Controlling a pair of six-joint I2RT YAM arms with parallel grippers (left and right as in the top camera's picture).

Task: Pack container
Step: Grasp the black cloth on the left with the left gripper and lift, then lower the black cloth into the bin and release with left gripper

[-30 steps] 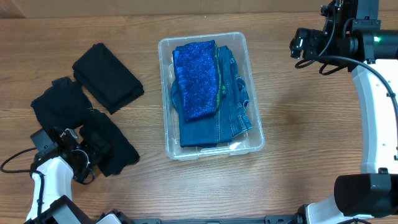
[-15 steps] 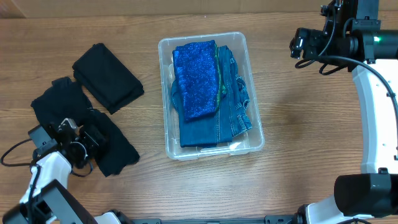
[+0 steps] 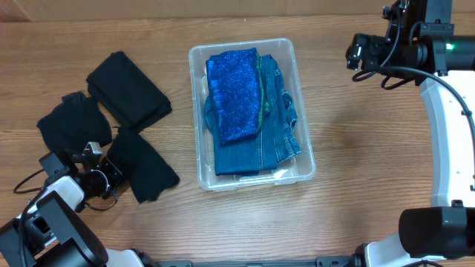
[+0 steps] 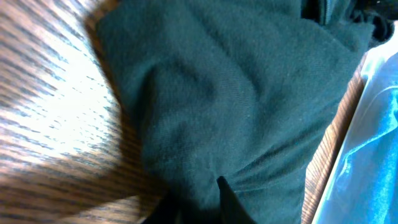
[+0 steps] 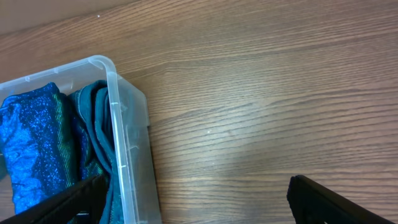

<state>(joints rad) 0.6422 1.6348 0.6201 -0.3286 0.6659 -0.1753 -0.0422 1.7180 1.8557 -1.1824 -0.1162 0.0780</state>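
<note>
The clear container (image 3: pixel 199 111) stands mid-table, holding a sparkly blue cloth (image 3: pixel 234 93) on top of folded denim (image 3: pixel 278 126). Three black garments lie to its left. My left gripper (image 3: pixel 110 173) is low at the front left, shut on the near edge of the nearest black garment (image 3: pixel 148 169). In the left wrist view that dark cloth (image 4: pixel 236 93) fills the middle of the frame and is pinched in the gripper (image 4: pixel 193 196). The container wall (image 4: pixel 373 149) shows at the right edge of that view. My right gripper (image 3: pixel 356 53) hangs open above bare table right of the container (image 5: pixel 115 93), with nothing in the gripper (image 5: pixel 199 205).
A folded black garment (image 3: pixel 128 90) and a crumpled one (image 3: pixel 74 122) lie at the far left. Bare wood stretches between the container and the right arm's white base (image 3: pixel 445 148).
My left gripper has gone from open to shut on the nearest black garment. That garment has shifted right, toward the container. The right arm has not moved.
</note>
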